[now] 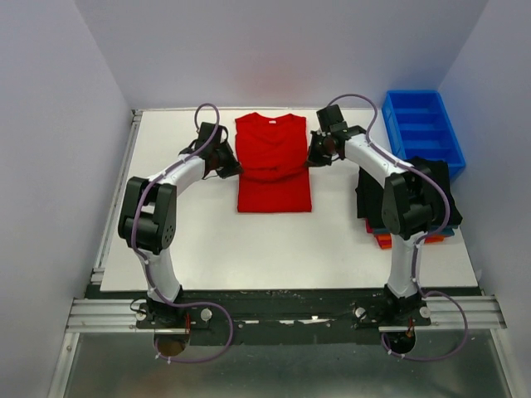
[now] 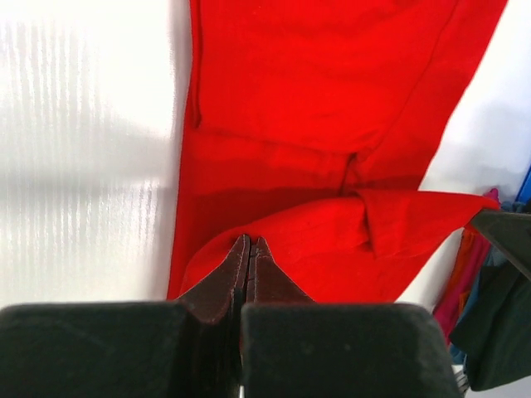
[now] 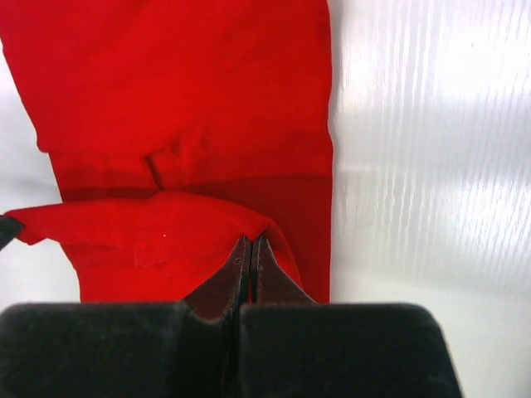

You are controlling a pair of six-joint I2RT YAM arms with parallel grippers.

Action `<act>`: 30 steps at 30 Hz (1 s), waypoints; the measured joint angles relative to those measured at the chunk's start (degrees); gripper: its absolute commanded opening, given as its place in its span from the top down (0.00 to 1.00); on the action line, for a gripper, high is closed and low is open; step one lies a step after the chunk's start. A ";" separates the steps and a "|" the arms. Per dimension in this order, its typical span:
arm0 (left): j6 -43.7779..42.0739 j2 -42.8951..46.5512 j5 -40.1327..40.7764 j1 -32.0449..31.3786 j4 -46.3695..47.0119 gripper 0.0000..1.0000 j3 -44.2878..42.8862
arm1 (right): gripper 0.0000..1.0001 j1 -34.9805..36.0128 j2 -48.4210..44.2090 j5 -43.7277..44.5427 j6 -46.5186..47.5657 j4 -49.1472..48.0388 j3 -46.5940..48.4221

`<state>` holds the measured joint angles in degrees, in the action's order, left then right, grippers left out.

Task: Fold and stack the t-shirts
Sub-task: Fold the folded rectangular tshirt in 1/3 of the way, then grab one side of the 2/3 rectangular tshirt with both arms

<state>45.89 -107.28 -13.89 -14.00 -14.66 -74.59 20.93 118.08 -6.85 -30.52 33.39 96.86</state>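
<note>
I have the red t-shirt (image 1: 274,178) lying at the centre of the table, collar toward 12 o'clock and hem toward 6. Its sleeves are folded in, so it makes a narrow rectangle. A raised fold of cloth runs across its middle, pinched up at the 9 and 3 o'clock edges. Well apart from it, toward 3 o'clock, a stack of folded shirts has the black t-shirt (image 1: 367,199) on top. Edges of the blue t-shirt (image 1: 448,232) and the orange t-shirt (image 1: 383,241) peek out below.
</note>
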 measured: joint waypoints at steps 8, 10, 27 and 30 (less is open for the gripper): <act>-0.28 -4.15 -0.24 1.25 1.11 0.26 -1.97 | 0.22 -0.81 6.16 -0.52 -0.31 1.49 7.85; -0.90 -4.48 -0.26 1.40 1.31 0.26 -2.16 | 0.25 -1.05 4.72 0.11 -0.48 0.26 5.29; -3.65 16.02 1.29 -2.05 2.45 0.52 22.67 | 0.44 0.37 -18.23 -2.89 -0.39 -11.19 -33.70; -3.63 16.02 1.29 -2.34 2.58 0.55 24.79 | 0.48 0.66 -17.77 -3.56 -0.37 -11.56 -34.69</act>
<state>42.26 -91.26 -12.60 -16.34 -12.08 -49.80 21.58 100.31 -10.41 -30.89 21.82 62.17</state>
